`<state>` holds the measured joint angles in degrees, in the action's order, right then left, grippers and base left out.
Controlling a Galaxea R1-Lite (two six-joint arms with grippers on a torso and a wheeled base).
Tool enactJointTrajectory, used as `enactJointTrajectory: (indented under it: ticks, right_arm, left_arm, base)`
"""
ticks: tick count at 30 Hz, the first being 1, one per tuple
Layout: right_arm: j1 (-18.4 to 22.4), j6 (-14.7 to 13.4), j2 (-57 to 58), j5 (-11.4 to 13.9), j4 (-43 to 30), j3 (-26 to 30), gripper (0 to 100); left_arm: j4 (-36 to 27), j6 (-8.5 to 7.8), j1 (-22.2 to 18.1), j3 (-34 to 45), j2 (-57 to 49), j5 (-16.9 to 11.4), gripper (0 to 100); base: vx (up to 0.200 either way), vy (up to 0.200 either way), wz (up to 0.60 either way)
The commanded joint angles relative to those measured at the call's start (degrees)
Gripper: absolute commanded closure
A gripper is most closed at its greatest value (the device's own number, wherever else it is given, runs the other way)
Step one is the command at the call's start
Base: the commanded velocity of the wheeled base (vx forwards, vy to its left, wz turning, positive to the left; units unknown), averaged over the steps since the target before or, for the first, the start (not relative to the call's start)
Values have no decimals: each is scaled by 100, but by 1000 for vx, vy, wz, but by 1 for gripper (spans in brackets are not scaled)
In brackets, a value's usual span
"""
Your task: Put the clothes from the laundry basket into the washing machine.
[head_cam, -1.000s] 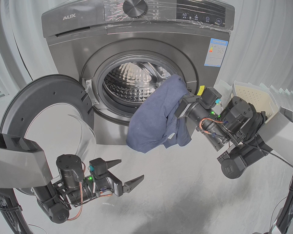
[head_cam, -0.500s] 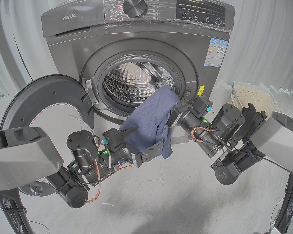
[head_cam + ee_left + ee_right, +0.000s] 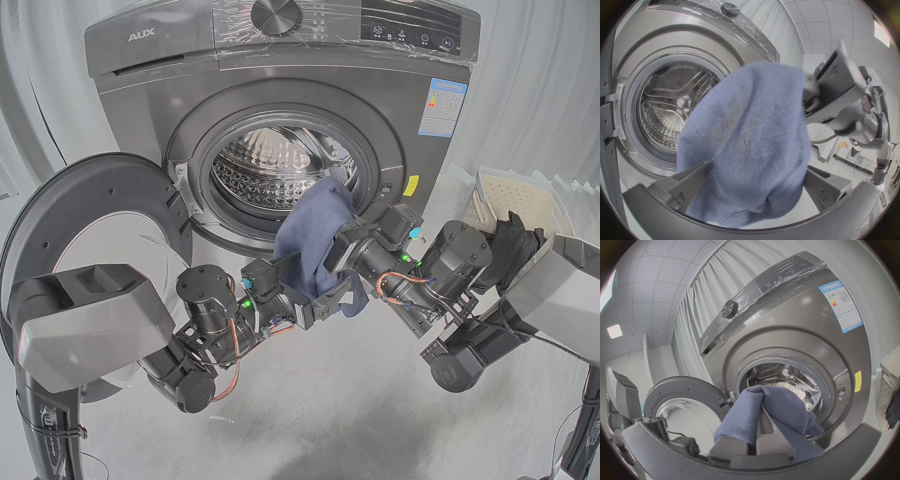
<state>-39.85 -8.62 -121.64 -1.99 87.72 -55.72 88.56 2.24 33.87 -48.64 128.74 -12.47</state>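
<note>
Over the last second the left gripper [image 3: 317, 275] has moved right and forward, and the right gripper [image 3: 345, 240] has shifted left with the navy-blue knit garment [image 3: 312, 231]. The right gripper is clamped on the garment's upper fold, holding it before the lower right rim of the steel drum [image 3: 269, 162] of the grey front-loading washing machine [image 3: 281, 81]. The left gripper's fingers are spread wide on either side of the hanging cloth. The round door [image 3: 81, 194] stands open. A black garment [image 3: 512, 244] drapes over the white plastic laundry basket [image 3: 531, 194].
</note>
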Motion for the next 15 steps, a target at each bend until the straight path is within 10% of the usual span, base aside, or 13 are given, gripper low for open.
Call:
enactJointTrajectory:
  ticks: [1,15]
  right_arm:
    - [-216,-26,8,-83,-27,9,100]
    - [-260,-61,52,-135,-36,53,100]
  left_arm:
    - [-6,-5,-3,-322,415,34,0]
    - [-103,-13,-152,-893,845,351,0]
  base:
    - [0,0,0]
    - [0,0,0]
